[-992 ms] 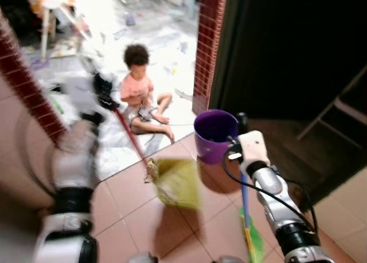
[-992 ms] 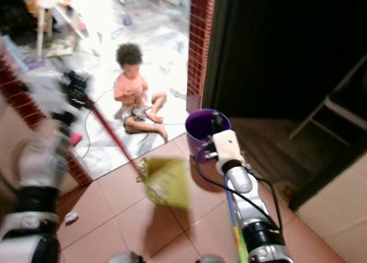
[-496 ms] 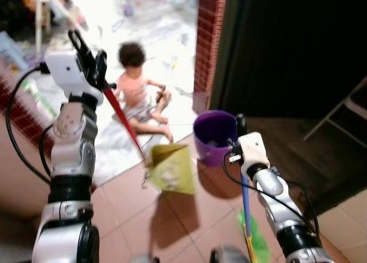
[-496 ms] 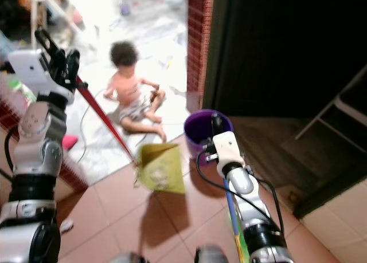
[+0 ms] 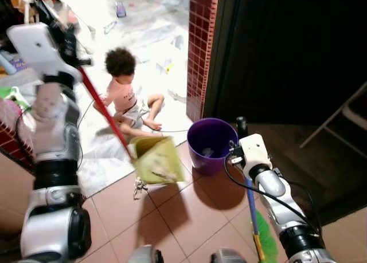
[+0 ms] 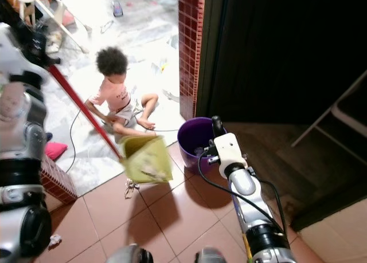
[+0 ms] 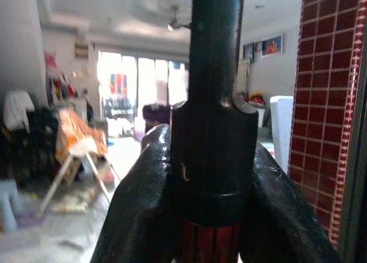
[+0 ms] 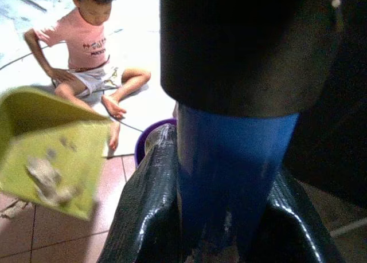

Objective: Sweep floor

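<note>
My left gripper (image 5: 67,38) is raised high at the left, shut on the black top of the dustpan's red handle (image 5: 104,113). The yellow-green dustpan (image 5: 156,160) hangs tilted above the tiles just left of the purple bucket (image 5: 211,144), with grey litter in it (image 8: 47,177). My right gripper (image 5: 241,127) is shut on the broom's blue handle (image 8: 226,177), right beside the bucket. The broom's green bristles (image 5: 266,241) rest on the floor by my right arm. In the left wrist view both fingers (image 7: 143,200) clamp the handle.
A child (image 5: 124,95) sits on the white floor just beyond the dustpan, a cable beside them. A red brick pillar (image 5: 201,42) edges a dark doorway; a folding chair (image 5: 343,118) stands at the right. A scrap of litter (image 5: 138,188) lies under the dustpan.
My left arm has risen higher and swung left, lifting the dustpan a little up and away from the bucket. The camera has shifted. The right arm holds the broom as before.
</note>
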`<state>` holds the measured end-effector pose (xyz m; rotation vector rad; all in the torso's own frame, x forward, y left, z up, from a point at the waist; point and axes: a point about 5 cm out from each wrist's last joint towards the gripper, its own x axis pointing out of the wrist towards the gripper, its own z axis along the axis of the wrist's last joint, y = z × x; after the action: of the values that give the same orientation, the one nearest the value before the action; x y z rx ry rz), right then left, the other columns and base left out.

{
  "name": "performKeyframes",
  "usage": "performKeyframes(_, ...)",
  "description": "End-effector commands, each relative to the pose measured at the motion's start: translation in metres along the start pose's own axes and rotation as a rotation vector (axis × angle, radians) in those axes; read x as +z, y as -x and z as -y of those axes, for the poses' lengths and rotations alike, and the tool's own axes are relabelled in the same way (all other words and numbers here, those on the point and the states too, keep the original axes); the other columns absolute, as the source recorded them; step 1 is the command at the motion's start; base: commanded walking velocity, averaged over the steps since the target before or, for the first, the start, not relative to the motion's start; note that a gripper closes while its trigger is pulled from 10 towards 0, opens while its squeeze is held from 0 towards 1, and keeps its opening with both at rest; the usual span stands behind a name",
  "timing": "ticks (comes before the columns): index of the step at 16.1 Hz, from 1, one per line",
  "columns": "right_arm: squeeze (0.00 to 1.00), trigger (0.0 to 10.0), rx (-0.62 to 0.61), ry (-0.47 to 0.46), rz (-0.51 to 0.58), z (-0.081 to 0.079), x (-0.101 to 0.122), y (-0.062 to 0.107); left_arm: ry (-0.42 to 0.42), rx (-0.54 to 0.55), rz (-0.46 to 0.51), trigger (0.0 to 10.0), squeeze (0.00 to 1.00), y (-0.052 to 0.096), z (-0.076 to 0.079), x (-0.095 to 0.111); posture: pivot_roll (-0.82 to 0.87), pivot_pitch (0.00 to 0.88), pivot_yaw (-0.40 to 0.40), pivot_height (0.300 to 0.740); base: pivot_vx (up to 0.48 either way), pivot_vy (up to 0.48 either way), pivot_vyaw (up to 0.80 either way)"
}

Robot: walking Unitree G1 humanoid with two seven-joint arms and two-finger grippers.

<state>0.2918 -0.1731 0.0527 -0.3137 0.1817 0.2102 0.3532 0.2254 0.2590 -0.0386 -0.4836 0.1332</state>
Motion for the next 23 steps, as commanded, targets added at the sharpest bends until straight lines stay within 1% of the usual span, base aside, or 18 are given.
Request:
performKeyframes(1,0.0,10.0,0.005,0.007,0.007,0.001,0.002,0.0,0.002,0.014,0.136,10.0,0.0,-0.012,-0.002,0.03,-0.12,0.0,0.05,0.74,0.0,0.0,0.0)
performKeyframes(3,0.0,10.0,0.006,0.006,0.005,0.001,0.002,0.0,0.022,0.033,0.148,10.0,0.0,-0.017,-0.005,0.032,-0.12,0.0,0.051,0.74,0.0,0.0,0.0)
performKeyframes(5,0.0,10.0,0.006,0.006,0.005,0.0,0.002,-0.001,0.048,0.033,0.16,10.0,0.0,-0.023,0.0,0.035,-0.12,0.0,0.052,0.74,0.0,0.0,0.0)
performKeyframes(7,0.0,10.0,0.005,0.001,0.003,-0.001,0.002,-0.001,0.095,0.045,0.183,10.0,0.0,-0.033,0.016,0.038,-0.12,0.0,0.055,0.74,0.0,0.0,0.0)
performKeyframes(9,0.0,10.0,0.003,-0.002,0.003,-0.001,0.002,-0.001,0.118,0.064,0.199,10.0,0.0,-0.038,0.027,0.04,-0.13,0.0,0.059,0.74,0.0,0.0,0.0)
performKeyframes(12,0.0,10.0,-0.008,-0.009,0.002,0.0,0.002,0.001,0.152,0.052,0.24,10.0,0.0,-0.048,0.049,0.048,-0.15,0.0,0.067,0.74,0.0,0.0,0.0)
performKeyframes(14,0.0,10.0,-0.013,-0.01,0.002,0.0,0.001,0.002,0.14,0.077,0.262,10.0,0.0,-0.053,0.053,0.053,-0.15,0.0,0.069,0.74,0.0,0.0,0.0)
performKeyframes(15,0.0,10.0,-0.015,-0.011,0.001,0.0,0.001,0.003,0.118,0.1,0.265,10.0,0.0,-0.055,0.053,0.053,-0.15,0.0,0.07,0.74,0.0,0.0,0.0)
performKeyframes(17,0.0,10.0,-0.018,-0.012,0.002,-0.001,0.001,0.003,0.086,0.148,0.252,10.0,0.0,-0.057,0.057,0.05,-0.16,0.0,0.072,0.74,0.0,0.0,0.0)
performKeyframes(18,0.0,10.0,-0.027,-0.017,0.01,-0.002,0.003,0.004,0.077,0.145,0.229,10.0,0.0,-0.056,0.067,0.042,-0.17,0.0,0.076,0.74,0.0,0.0,0.0)
performKeyframes(19,0.0,10.0,-0.03,-0.019,0.015,-0.002,0.003,0.005,0.062,0.127,0.23,10.0,0.0,-0.054,0.075,0.039,-0.17,0.0,0.077,0.74,0.0,0.0,0.0)
performKeyframes(20,0.0,10.0,-0.036,-0.02,0.025,-0.002,0.005,0.006,0.08,0.082,0.218,10.0,0.0,-0.052,0.088,0.034,-0.17,0.0,0.08,0.74,0.0,0.0,0.0)
performKeyframes(22,0.0,10.0,-0.038,-0.02,0.038,-0.002,0.007,0.006,0.083,0.054,0.208,10.0,0.0,-0.051,0.102,0.031,-0.18,0.0,0.088,0.74,0.0,0.0,0.0)
performKeyframes(23,0.0,10.0,-0.044,-0.023,0.043,-0.002,0.008,0.006,0.093,0.026,0.211,10.0,0.0,-0.049,0.12,0.032,-0.18,0.0,0.092,0.74,0.0,0.0,0.0)
